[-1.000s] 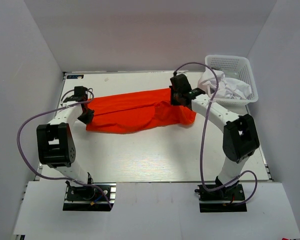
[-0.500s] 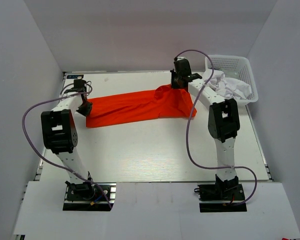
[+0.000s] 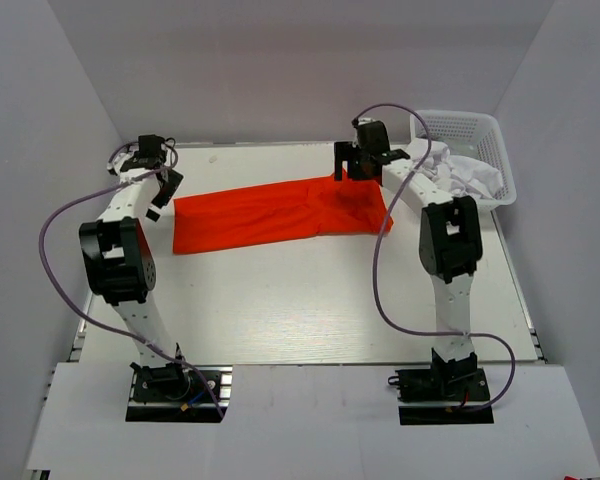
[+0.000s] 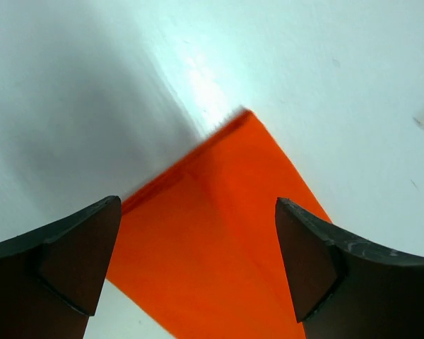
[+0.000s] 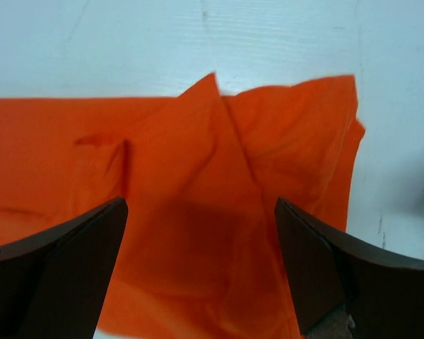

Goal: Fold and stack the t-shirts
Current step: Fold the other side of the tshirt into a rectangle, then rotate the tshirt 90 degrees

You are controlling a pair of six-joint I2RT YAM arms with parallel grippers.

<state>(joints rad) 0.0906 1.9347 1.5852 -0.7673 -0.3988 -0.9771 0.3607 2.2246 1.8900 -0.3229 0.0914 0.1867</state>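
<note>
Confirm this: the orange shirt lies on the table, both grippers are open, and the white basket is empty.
Wrong on the basket: the top external view shows white t-shirts heaped in it. The orange shirt lies on the table; left gripper and right gripper are open.

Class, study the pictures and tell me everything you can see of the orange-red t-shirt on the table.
The orange-red t-shirt is plain, soft-looking cloth, folded into a long flat band lying on the white table, its left end slightly nearer the arms. The right end shows overlapping layers with a pointed flap and light creases; the left corner is sharp. The left gripper and right gripper stand open at its ends, neither gripping it.
</note>
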